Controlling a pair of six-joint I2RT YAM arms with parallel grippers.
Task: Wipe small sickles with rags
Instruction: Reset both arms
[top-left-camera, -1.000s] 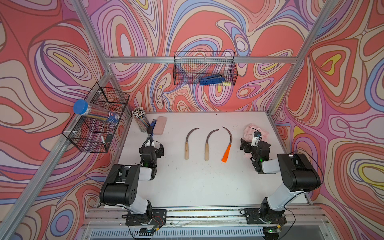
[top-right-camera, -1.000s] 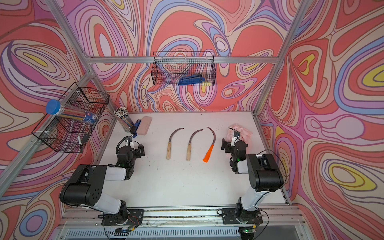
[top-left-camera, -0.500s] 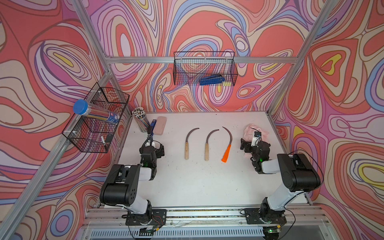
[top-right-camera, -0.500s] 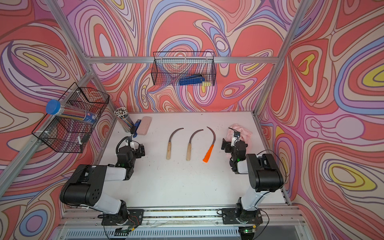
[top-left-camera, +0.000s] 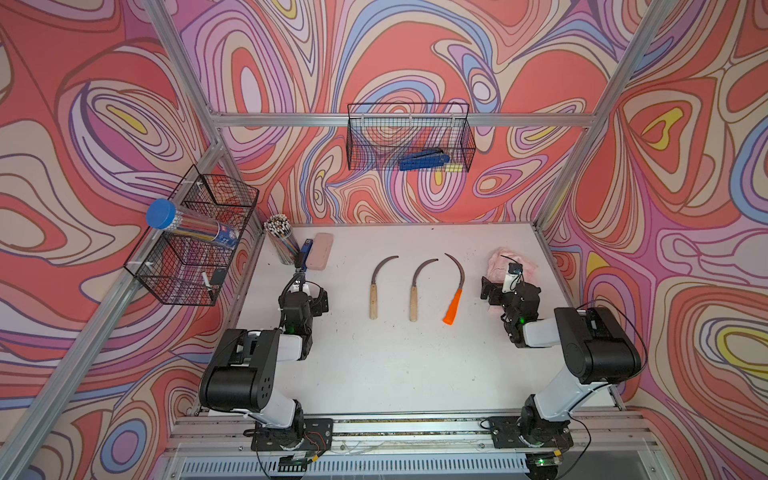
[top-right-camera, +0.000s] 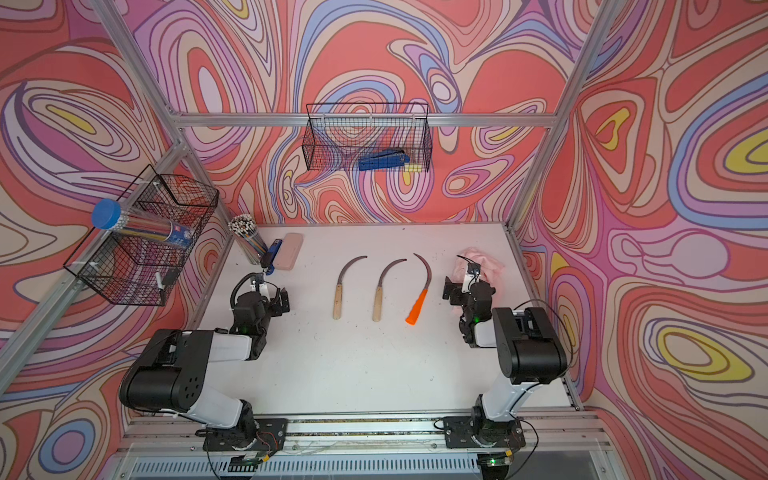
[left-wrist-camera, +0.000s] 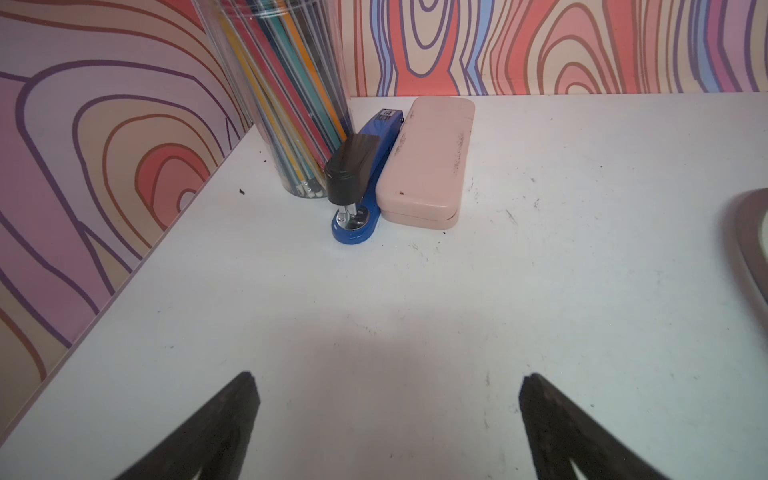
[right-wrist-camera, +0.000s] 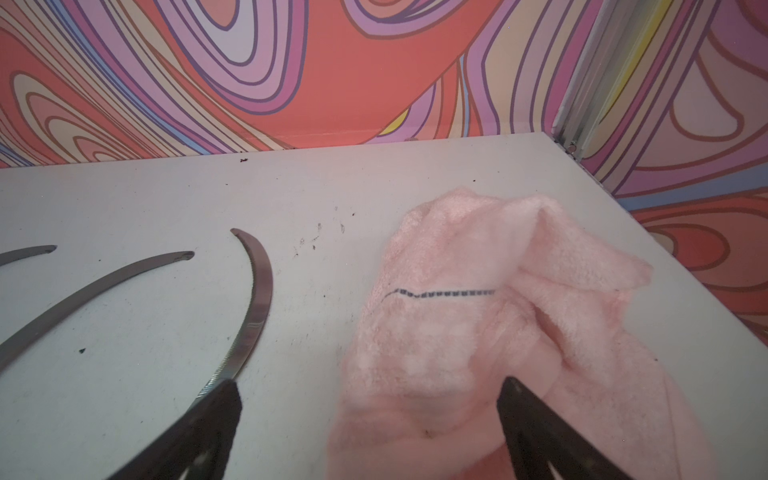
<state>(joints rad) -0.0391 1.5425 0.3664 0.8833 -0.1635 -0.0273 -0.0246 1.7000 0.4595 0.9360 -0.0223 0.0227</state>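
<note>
Three small sickles lie side by side mid-table in both top views: two with wooden handles (top-left-camera: 374, 301) (top-left-camera: 413, 299) and one with an orange handle (top-left-camera: 453, 305). The pink rag (top-left-camera: 528, 266) lies crumpled at the back right. My right gripper (top-left-camera: 508, 286) is open just in front of the rag. In the right wrist view, one of its fingers (right-wrist-camera: 220, 411) is by the orange sickle's serrated blade (right-wrist-camera: 259, 299) and the rag (right-wrist-camera: 478, 316) spreads between and beyond them. My left gripper (top-left-camera: 311, 291) (left-wrist-camera: 386, 378) is open over bare table, left of the sickles.
A clear tube of pencils (left-wrist-camera: 286, 95), a blue stapler (left-wrist-camera: 361, 199) and a rigid pink case (left-wrist-camera: 428, 166) stand at the back left corner. Wire baskets hang on the left wall (top-left-camera: 195, 232) and on the back wall (top-left-camera: 411, 137), the latter holding a blue tool.
</note>
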